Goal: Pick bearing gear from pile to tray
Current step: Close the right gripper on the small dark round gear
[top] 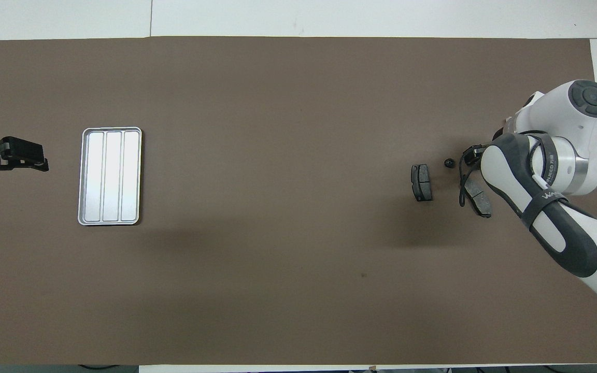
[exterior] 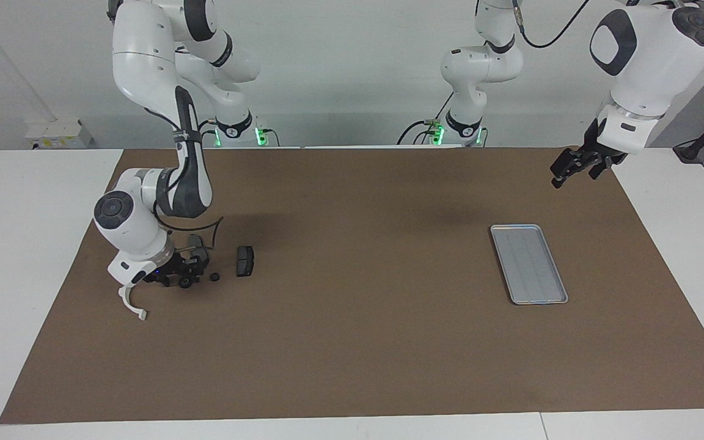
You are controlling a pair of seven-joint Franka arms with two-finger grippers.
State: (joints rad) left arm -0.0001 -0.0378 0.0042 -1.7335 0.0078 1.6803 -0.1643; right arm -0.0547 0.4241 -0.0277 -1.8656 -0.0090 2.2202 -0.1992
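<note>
Your right gripper [exterior: 188, 276] sits low over the pile at the right arm's end of the brown mat [exterior: 352, 342]; its fingers are down among the small dark parts, and you cannot tell from either view how wide they stand or whether they grip anything. A small black round piece [exterior: 186, 283] shows right at the fingers, and a second small black round piece [exterior: 214, 277] lies on the mat just beside them, between the gripper and a dark grey brake pad [exterior: 244, 261] that rests apart toward the middle of the surface. The other dark grey brake pad [top: 478, 197] lies nearer to the robots, partly under the right arm's wrist. A white curved half-ring bracket [exterior: 130, 303] lies beside the wrist, farther from the robots than the rest of the pile. Your left gripper [exterior: 566, 165] hangs in the air over the mat's edge at the left arm's end, fingers spread wide and holding nothing; that arm waits. The flat rectangular silver-grey metal tray [exterior: 528, 263] lies on the mat below it, well apart from the pile, with nothing in it
</note>
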